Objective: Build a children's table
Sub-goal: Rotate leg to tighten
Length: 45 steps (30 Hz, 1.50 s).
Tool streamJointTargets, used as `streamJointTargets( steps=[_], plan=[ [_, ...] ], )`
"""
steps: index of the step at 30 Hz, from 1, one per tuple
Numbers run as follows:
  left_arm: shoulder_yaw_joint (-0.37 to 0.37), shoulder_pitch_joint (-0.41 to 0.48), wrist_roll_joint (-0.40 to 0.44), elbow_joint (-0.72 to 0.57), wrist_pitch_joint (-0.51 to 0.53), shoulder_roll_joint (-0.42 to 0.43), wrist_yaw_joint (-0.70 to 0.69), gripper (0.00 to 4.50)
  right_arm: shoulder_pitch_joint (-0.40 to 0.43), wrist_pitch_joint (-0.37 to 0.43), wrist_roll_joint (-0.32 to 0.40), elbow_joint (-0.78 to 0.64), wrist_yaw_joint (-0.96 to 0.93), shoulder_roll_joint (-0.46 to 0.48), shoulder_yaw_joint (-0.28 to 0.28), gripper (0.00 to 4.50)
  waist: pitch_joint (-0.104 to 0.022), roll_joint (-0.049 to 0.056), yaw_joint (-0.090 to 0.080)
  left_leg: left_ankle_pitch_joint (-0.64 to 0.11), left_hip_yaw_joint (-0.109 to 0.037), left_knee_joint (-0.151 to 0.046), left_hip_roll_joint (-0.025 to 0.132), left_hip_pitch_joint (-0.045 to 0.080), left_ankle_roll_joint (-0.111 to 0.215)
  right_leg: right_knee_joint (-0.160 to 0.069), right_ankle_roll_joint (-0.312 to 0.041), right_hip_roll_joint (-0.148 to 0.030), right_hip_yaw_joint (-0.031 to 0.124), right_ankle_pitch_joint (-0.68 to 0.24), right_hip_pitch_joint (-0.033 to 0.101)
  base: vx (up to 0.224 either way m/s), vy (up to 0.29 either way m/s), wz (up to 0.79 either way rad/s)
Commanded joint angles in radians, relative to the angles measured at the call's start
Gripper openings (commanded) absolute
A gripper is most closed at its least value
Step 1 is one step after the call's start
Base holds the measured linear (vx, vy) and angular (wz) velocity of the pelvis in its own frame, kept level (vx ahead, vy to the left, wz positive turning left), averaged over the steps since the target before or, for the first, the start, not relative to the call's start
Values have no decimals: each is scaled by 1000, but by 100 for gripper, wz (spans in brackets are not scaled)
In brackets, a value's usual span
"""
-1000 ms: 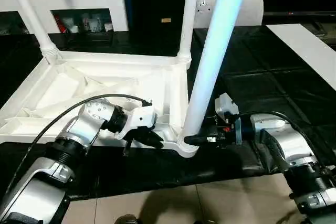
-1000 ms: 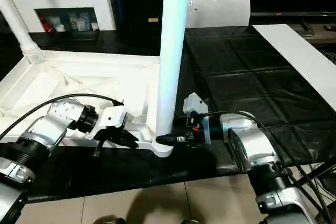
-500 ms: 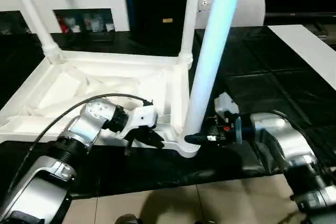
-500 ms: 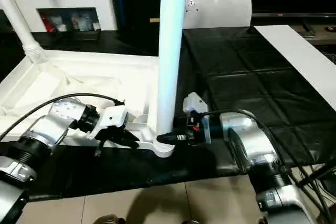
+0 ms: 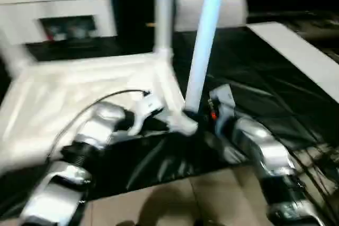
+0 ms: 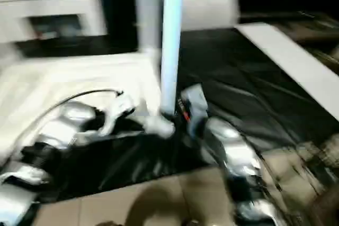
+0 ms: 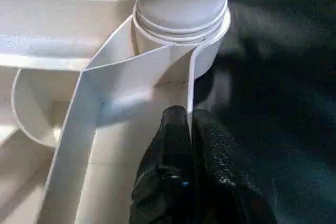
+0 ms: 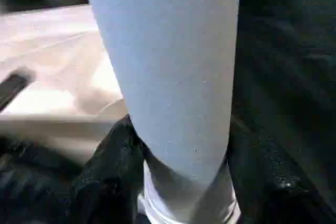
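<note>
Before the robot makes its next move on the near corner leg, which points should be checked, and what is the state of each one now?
1. Near leg stands upright in the corner socket: ok.
2. Leg fully seated in the socket: cannot tell; the thread rings are visible above the rim in the left wrist view.
3. Left gripper pinches the tabletop wall beside the socket: ok, shut on the wall.
4. Right gripper is around the leg's base: ok, one finger on each side.
5. Far leg stands in its own corner: ok.

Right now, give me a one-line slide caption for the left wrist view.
Left pincer shut on the tabletop's thin rim wall, just below the corner socket.
</note>
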Motion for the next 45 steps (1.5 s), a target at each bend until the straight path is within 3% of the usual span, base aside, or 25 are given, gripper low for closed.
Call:
streamJointTargets(
  steps=[1, 2, 3, 4, 5, 6, 8, 9, 11, 13, 15, 18, 21, 26, 29, 32, 37, 38, 39, 40, 45],
  plan=[
    [16, -45, -37, -19, 22, -66, 76, 0, -32, 52, 48, 17, -24, 94, 68, 193, -56, -8, 14, -508, -23, -9, -23, 55, -49, -189, -33, -82, 31, -797, -33, 34, -65, 1],
    [27, -53, -36, -12, 28, -77, 108, 0, -41, 57, 40, 22, -52, 106, 71, 193, -54, -31, 15, -277, -26, 37, -30, 13, 0, -205, 31, -115, 35, -958, -8, 46, -74, -23],
    [39, -62, -31, -9, 36, -87, 138, 0, -47, 56, 26, 31, -79, 122, 68, 193, -60, -12, 33, -180, -36, -25, -8, -39, -8, -174, 29, -96, 31, -835, 32, 41, -37, -26],
    [46, -70, -27, -4, 37, -92, 157, 0, -51, 39, 18, 40, -94, 134, 63, 193, -68, 1, 36, -179, -38, -42, -1, -43, -13, -165, 18, -75, 27, -749, 31, 56, -43, -31],
    [50, -75, -23, -2, 38, -93, 164, 0, -52, 26, 14, 45, -101, 141, 59, 249, -78, 18, 30, -199, -47, -64, 15, -45, -28, -139, -35, -55, 27, -533, 34, 63, -17, -18],
    [50, -75, -23, -2, 38, -93, 164, 0, -52, 26, 14, 45, -101, 141, 59, 263, -82, 22, 27, -206, -46, -69, 23, -42, -28, -123, -88, -44, 28, -360, 33, 0, 0, 0],
    [45, -75, -17, -12, 41, -84, 153, 0, -46, -5, 6, 51, -97, 143, 57, 284, -81, 21, 22, -225, -43, -72, 23, -44, -16, -115, -145, -36, 29, -253, 37, 0, 0, 0],
    [44, -74, -15, -18, 48, -84, 154, 0, -45, -5, 4, 50, -102, 146, 55, 284, -83, 21, 23, -225, -39, -70, 24, -38, -10, -114, -170, -38, 31, -212, 36, 0, 0, 0],
    [25, -60, -2, -42, 48, -64, 133, 0, -35, -10, 1, 38, -99, 138, 51, 312, -83, 26, 24, -203, -33, -69, 24, -37, 6, -112, -190, -39, 33, -168, 39, 0, 0, 0],
    [13, -39, -1, -64, 37, -38, 99, 0, -17, -27, -1, 14, -77, 113, 58, 319, -83, 25, 23, -190, -31, -70, 25, -38, 12, -111, -196, -38, 33, -146, 40, 0, 0, 0],
    [3, -24, -1, -76, 14, -18, 71, 0, -2, -39, -4, -5, -60, 91, 67, 354, -84, 24, 25, -161, -26, -67, 25, -36, 24, -108, -203, -36, 37, -103, 43, 0, 0, 0],
    [-1, -10, -2, -86, 7, 2, 48, 0, 16, -53, -11, -26, -32, 64, 79, 377, -82, 23, 25, -166, -22, -67, 25, -33, 26, -108, -211, -38, 39, -116, 42, 0, 0, 0],
    [-12, 20, -9, -100, -62, 82, -50, 0, 71, -80, -32, -74, 61, -38, 102, 399, -77, 19, 29, -208, -20, -70, 26, -32, 22, -116, -193, -38, 41, -174, 43, 0, 0, 0],
    [-35, 39, -12, -105, -158, 169, -162, 0, 126, -89, 3, -132, 181, -116, 102, 446, -77, 22, 30, -236, -20, -71, 29, -27, 19, -119, -176, -37, 43, -218, 38, 0, 0, 0],
    [-41, 47, -11, -104, -179, 218, -213, 0, 178, -108, 32, -199, 323, -210, 152, 446, -76, 19, 34, -239, -19, -70, 30, -25, 22, -116, -178, -35, 45, -207, 38, 0, 0, 0],
    [-32, 52, -30, -109, -133, 219, -205, 0, 210, -93, 44, -252, 397, -265, 192, 446, -73, 18, 37, -244, -17, -71, 30, -26, 24, -117, -177, -34, 46, -233, 37, 0, 0, 0],
    [-12, 42, -45, -84, -101, 199, -178, 0, 216, -119, 39, -262, 441, -283, 207, 446, -75, 19, 43, -234, -14, -68, 29, -24, 22, -119, -182, -35, 48, -246, 33, 0, 0, 0],
    [-9, 37, -43, -71, -105, 194, -168, 43, 216, -125, 38, -263, 440, -287, 209, 450, -75, 17, 44, -229, -14, -68, 28, -24, 23, -119, -182, -34, 48, -244, 33, 0, 0, 0],
    [-5, 33, -42, -63, -100, 190, -158, 43, 216, -126, 39, -262, 439, -287, 209, 450, -76, 21, 46, -229, -14, -67, 29, -22, 24, -120, -183, -34, 48, -242, 32, 0, 0, 0],
    [-2, 31, -44, -57, -99, 187, -151, 43, 216, -127, 40, -263, 437, -287, 210, 450, -76, 16, 48, -227, -13, -67, 29, -22, 25, -119, -184, -34, 48, -237, 31, 0, 0, 0],
    [18, 20, -50, -20, -129, 166, -98, 82, 216, -137, 46, -272, 447, -289, 230, 450, -76, 14, 49, -235, -13, -67, 28, -25, 27, -121, -172, -35, 46, -253, 34, 0, 0, 0]
  ],
)
